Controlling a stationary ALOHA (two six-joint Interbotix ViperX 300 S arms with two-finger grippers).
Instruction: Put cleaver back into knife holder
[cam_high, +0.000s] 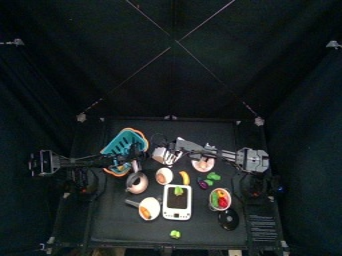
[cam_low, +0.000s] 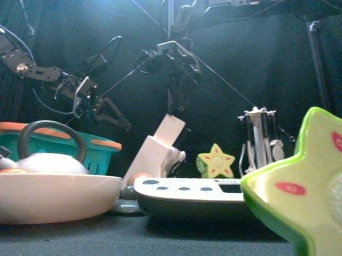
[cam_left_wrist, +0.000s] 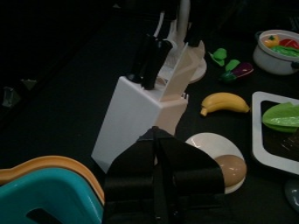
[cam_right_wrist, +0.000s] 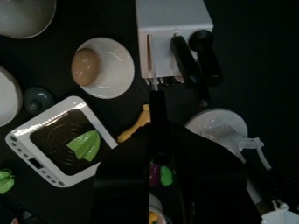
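Note:
The white knife holder (cam_right_wrist: 173, 16) lies slanted mid-table, with black knife handles (cam_right_wrist: 193, 54) in its slots; it also shows in the top view (cam_high: 163, 155), the front view (cam_low: 154, 160) and the left wrist view (cam_left_wrist: 131, 118). My right gripper (cam_right_wrist: 158, 98) is shut on the cleaver (cam_right_wrist: 149, 61), seen edge-on, its tip at the holder's slotted face. My left gripper (cam_left_wrist: 158, 144) looks shut, its tips in the air, clear of the holder.
A bowl holding a brown egg (cam_right_wrist: 100, 66), a banana (cam_left_wrist: 225, 103) and a white electric cooker with a green star fruit lie close around the holder. A teal basket (cam_high: 124, 145) stands at the left and a pot of toy food (cam_left_wrist: 278, 48) at the right.

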